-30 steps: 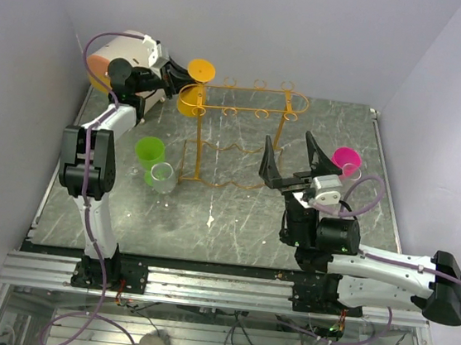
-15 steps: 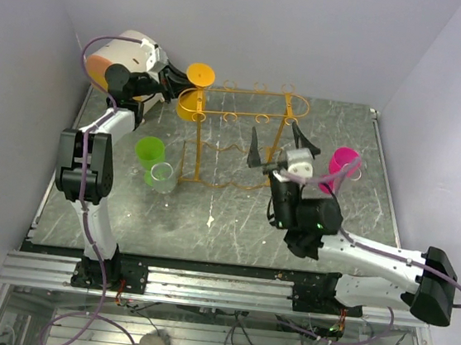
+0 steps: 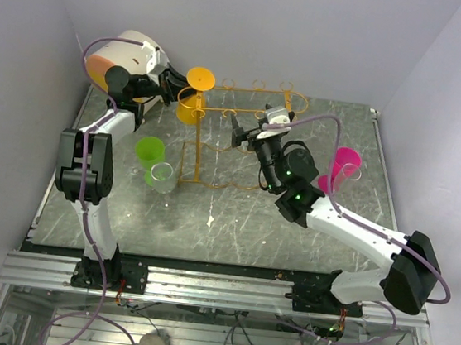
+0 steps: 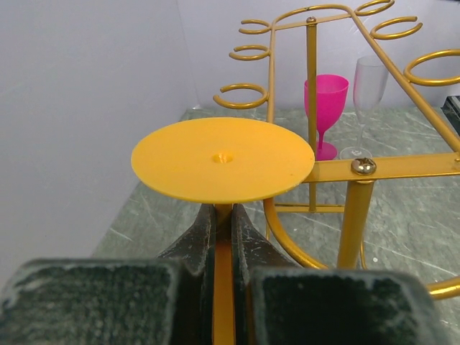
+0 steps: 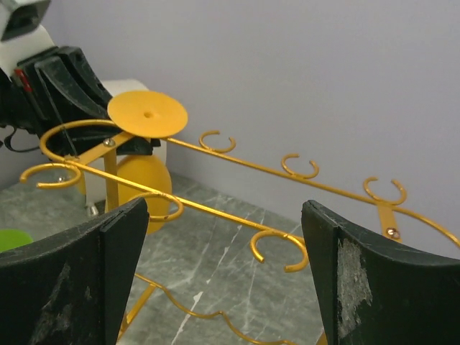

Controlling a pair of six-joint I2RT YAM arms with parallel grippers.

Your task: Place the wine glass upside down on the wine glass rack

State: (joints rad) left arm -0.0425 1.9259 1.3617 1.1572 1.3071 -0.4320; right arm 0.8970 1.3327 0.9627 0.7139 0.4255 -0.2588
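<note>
The wine glass is clamped by its stem in the left gripper at the left end of the wine glass rack, its long axis vertical, foot above the rail, bowl below. The right gripper, spread apart and empty, is seen mid-rack, farther off

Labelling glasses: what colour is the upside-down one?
The wine glass is orange-yellow; clearest in left wrist view.
</note>
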